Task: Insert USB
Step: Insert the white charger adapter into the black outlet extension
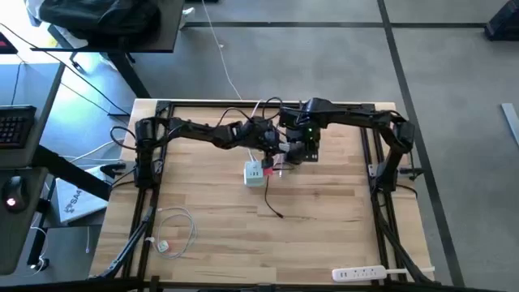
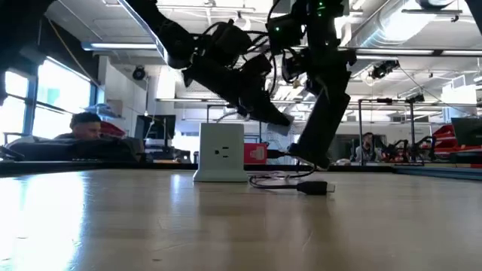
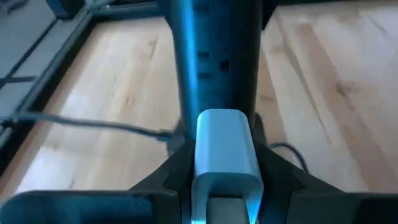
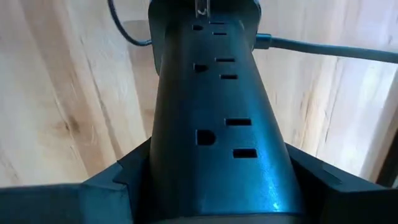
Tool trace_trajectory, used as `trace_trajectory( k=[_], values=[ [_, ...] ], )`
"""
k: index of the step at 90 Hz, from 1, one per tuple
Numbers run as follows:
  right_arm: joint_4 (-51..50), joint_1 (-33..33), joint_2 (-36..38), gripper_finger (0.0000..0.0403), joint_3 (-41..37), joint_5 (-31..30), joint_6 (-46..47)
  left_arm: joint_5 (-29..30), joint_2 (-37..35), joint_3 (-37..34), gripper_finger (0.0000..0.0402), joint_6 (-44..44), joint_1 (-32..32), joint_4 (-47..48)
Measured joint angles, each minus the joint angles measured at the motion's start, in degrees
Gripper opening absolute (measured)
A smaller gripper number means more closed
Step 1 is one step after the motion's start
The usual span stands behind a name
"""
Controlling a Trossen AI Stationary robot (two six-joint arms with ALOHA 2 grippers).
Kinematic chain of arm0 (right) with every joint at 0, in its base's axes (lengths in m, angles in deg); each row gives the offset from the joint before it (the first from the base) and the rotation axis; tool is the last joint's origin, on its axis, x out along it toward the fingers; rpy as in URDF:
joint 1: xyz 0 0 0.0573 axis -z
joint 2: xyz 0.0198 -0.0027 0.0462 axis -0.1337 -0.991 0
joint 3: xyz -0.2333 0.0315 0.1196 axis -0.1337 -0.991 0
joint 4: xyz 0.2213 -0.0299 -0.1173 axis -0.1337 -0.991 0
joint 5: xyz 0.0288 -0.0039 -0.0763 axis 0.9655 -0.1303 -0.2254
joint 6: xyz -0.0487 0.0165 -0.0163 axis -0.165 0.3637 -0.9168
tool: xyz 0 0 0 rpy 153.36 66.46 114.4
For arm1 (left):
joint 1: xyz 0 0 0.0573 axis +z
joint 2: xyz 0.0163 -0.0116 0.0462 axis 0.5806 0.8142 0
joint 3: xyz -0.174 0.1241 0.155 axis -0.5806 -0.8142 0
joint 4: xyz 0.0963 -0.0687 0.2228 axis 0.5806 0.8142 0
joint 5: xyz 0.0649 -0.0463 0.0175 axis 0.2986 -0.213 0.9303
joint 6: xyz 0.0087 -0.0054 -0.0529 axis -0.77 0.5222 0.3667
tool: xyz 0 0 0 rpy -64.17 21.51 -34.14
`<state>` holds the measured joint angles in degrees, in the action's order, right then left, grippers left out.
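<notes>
While both arms meet over the middle of the table (image 1: 324, 211), the USB (image 1: 272, 171) lies just beside the white cube (image 1: 254, 173).

Nearest the front edge lie a white power strip (image 1: 361, 273) on the right arm's side and a coiled white cable (image 1: 174, 231) on the left arm's side, well apart. Farther in, a thin black cable (image 1: 272, 203) runs across the wood up to the red-pink USB, which sits close against the upright cube on the side toward the right arm. Just past them, the left pincer (image 1: 272, 148) has its fingers closed against the sides of a rounded white block (image 3: 227, 152); whether that block is the cube, I cannot tell. Facing it, the right pincer (image 1: 296, 150) is clamped around a dark power strip (image 4: 214, 124), which tilts down to the table.
</notes>
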<state>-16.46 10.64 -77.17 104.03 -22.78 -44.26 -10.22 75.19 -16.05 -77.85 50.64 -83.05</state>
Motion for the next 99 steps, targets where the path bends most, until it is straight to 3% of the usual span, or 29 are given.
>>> trace_trajectory(
  k=[63, 77, 99],
  values=[
    [1.2, -0.7, 0.0, 0.0226, 0.0, 2.5, -0.8, 3.1, 0.6, 0.0, 0.0092, -5.0, -0.7, 1.6],
    [1.4, -0.7, 0.0, 0.0226, 0.0, 2.5, -0.8, 0.3, 0.6, 0.0, 0.0092, -5.1, -0.1, 2.1],
    [1.7, -0.8, 0.0, 0.0226, 0.0, 2.5, -1.2, 0.4, 0.7, 0.0, 0.0092, -4.9, -0.1, 1.5]
  ],
)
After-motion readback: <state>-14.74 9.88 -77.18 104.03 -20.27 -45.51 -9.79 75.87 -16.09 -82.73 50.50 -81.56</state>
